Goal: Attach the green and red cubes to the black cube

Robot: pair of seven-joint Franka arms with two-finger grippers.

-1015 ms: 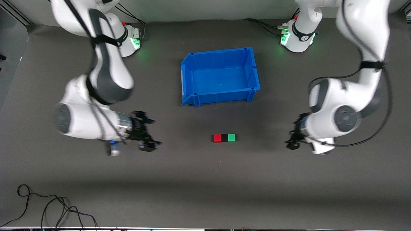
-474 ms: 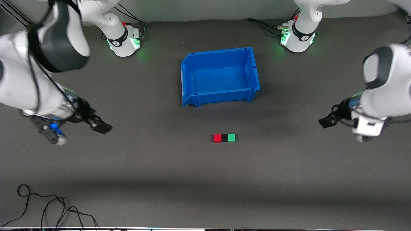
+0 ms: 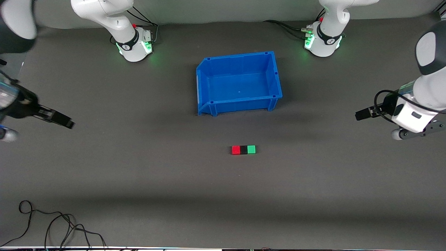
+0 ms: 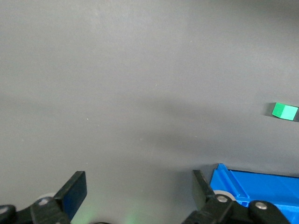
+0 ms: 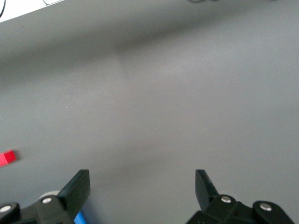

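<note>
- The 3 cubes sit in 1 row on the grey mat (image 3: pixel 139 195), nearer the front camera than the blue bin (image 3: pixel 205 87): the red cube (image 3: pixel 236 150) at the end toward my right arm's side of the table, the black cube (image 3: pixel 243 150) in the middle, the green cube (image 3: pixel 251 149) at the end toward my left arm's side.
- Red touches black and black touches green, with no gap that I can see, so I judge the joining done; whether they truly hold together I cannot tell from looking.
- Nothing seems left for me but to stay clear of the row.
- My left gripper (image 3: pixel 362 114) hangs over bare mat at my left arm's end of the table, well apart from the cubes. In the left wrist view its fingers (image 4: pixel 74 190) stand wide apart with only mat between them; it holds and touches nothing. A corner of the bin and the green cube show farther off.
- My right gripper (image 3: pixel 61 120) hangs over the mat at my right arm's end, also well apart from the row. Its fingers (image 5: pixel 77 187) are spread wide and empty in the right wrist view, with the red cube just at the picture's edge.
</note>
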